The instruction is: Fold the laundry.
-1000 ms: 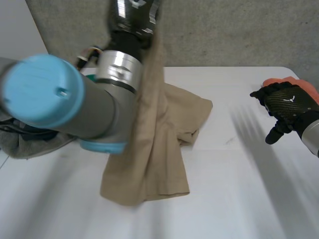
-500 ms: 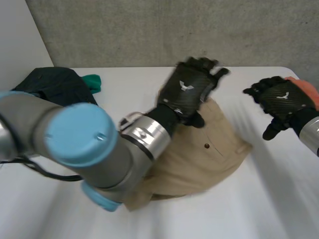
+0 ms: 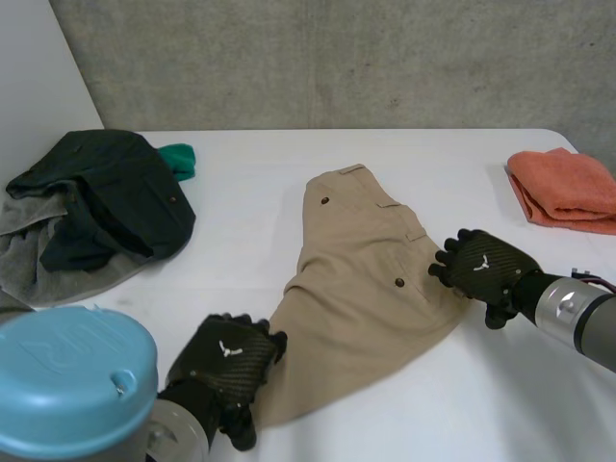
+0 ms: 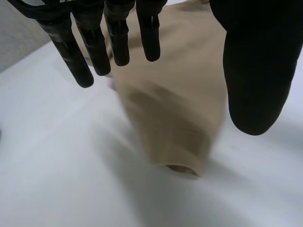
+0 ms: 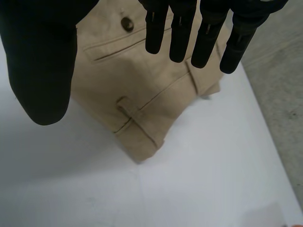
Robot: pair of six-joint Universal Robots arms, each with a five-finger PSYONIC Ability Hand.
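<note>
Tan trousers lie spread on the white table, with the waistband toward my right arm and a leg hem toward my left. My left hand hovers at that hem, open; in its wrist view the straight fingers and thumb stand apart above the leg, holding nothing. My right hand is at the waistband edge, open too. Its fingers reach over the buttoned pocket and belt loop without gripping.
A dark garment is heaped on a grey towel at the far left, with a green piece beside it. A folded orange cloth lies at the far right. A concrete wall runs behind the table.
My left hand let go of the raised trousers, which dropped and now lie flat; the hand drew back to the hem. My right hand came down to the waistband.
</note>
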